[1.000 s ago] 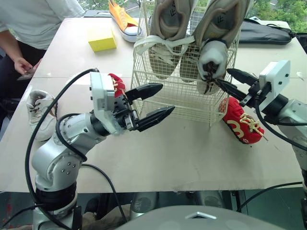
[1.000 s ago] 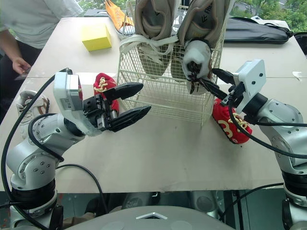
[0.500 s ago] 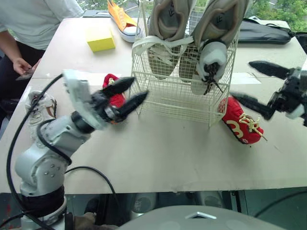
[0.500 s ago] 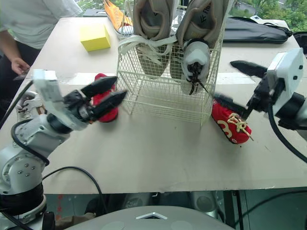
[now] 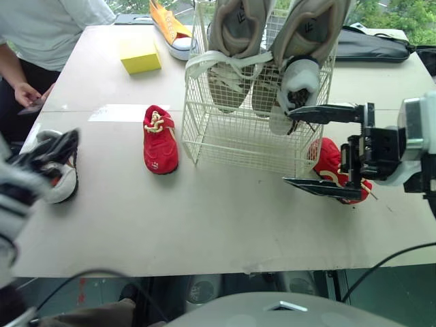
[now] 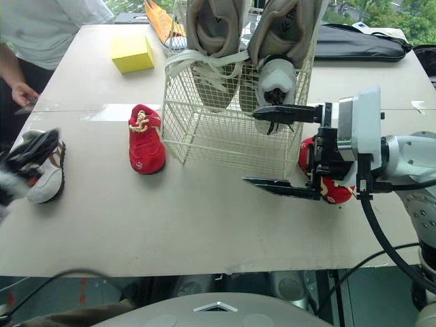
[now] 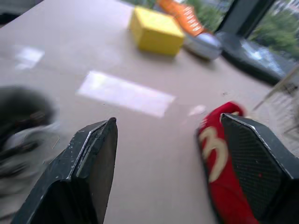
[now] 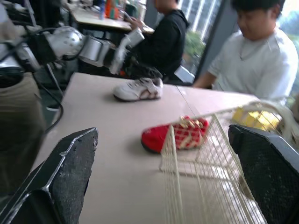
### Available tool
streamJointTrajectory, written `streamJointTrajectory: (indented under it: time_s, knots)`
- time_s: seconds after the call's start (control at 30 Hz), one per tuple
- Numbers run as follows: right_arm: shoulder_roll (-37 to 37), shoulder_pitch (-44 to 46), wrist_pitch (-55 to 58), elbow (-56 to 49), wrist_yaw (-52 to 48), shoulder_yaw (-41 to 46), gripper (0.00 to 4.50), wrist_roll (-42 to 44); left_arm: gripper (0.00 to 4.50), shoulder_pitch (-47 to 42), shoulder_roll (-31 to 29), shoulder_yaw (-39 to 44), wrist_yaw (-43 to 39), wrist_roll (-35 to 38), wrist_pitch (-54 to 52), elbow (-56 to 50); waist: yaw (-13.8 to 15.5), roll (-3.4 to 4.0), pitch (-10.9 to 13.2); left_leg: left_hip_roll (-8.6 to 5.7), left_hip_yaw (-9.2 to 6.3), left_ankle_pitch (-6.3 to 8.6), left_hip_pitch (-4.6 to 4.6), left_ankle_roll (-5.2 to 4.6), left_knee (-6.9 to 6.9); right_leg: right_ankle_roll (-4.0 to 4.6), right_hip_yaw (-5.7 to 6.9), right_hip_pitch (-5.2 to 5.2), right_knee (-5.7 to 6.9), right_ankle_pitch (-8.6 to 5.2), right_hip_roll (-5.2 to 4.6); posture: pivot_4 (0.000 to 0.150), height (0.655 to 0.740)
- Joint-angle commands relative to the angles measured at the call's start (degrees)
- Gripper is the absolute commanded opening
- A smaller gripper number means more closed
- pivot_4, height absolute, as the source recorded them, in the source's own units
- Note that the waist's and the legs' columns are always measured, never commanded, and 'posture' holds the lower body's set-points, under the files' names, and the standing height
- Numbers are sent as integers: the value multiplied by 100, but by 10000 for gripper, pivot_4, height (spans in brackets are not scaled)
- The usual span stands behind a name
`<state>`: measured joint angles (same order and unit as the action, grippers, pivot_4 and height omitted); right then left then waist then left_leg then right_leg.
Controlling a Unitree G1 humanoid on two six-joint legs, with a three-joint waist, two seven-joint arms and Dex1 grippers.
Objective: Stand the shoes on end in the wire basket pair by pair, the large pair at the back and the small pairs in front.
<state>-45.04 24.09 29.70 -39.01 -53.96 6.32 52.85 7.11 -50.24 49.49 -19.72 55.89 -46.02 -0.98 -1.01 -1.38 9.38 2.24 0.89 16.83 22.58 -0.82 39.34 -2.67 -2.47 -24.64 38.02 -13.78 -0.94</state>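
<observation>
Tabletop (image 5: 225, 225), wire basket (image 5: 228, 139) holding large beige pair (image 5: 228, 27), left fingers (image 7: 88, 163) apart, right fingers (image 5: 323, 112) apart

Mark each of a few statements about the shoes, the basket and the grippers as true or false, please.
1. The large beige pair stands on end in the wire basket. True.
2. Both red shoes are in the basket. False: the left red shoe lies on the table to the left of the basket, and the right red shoe lies on the table at its right side.
3. The right gripper is shut on a shoe. False: it is open and holds nothing.
4. A yellow block lies on the table's far side. True.
5. The left gripper is open. True.
</observation>
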Motion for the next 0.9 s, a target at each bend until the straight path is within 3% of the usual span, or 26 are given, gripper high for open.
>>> streamJointTrajectory:
  time_s: [0.03,0.17,0.3,0.47,0.63,0.77,0.9]
  knots:
    - [147,145,-154,88,-166,-171,44308,-31,38421,32,-573,339,-595,-314,-37,785,44,-2,-1,0,1,0,0,0,0,0,2,1,-2,0,-3,1500,7400]
    - [270,272,-143,136,-192,-287,44308,-107,38421,-27,-1472,176,-1714,-806,67,2206,93,-21,-7,-3,20,-1,8,1,2,1,16,3,-4,-1,-15,1500,7400]
    - [280,235,-214,155,-274,-277,44308,-204,38421,-503,-2062,-937,-3015,-1448,314,3442,100,-22,-9,-10,30,-1,7,2,-1,2,18,2,-7,-1,-16,1500,7400]
    - [264,232,-114,17,-98,-190,44308,-108,38421,-2389,-2066,-2574,-3800,-2753,1346,5346,154,-27,-14,-9,34,-1,9,3,0,6,18,-4,-2,2,-2,1500,7400]
    - [-27,35,73,-168,5,108,44308,100,38421,-3826,-1691,-3410,-3633,-3786,2236,6763,168,-39,-20,-8,36,-1,16,3,2,7,16,-7,-2,5,1,1500,7400]
    - [-270,-147,277,-443,308,358,45000,365,25944,-4288,-1513,-3651,-4309,-4086,2196,7180,184,-31,-22,-11,36,-1,17,2,2,6,16,-6,-2,5,-7,1500,7400]
    - [-393,-216,422,-579,558,464,45000,545,7368,-4399,-1557,-3478,-4811,-4032,1938,7341,181,-22,-29,-11,35,-1,14,2,6,6,16,-4,5,5,-8,1500,7400]
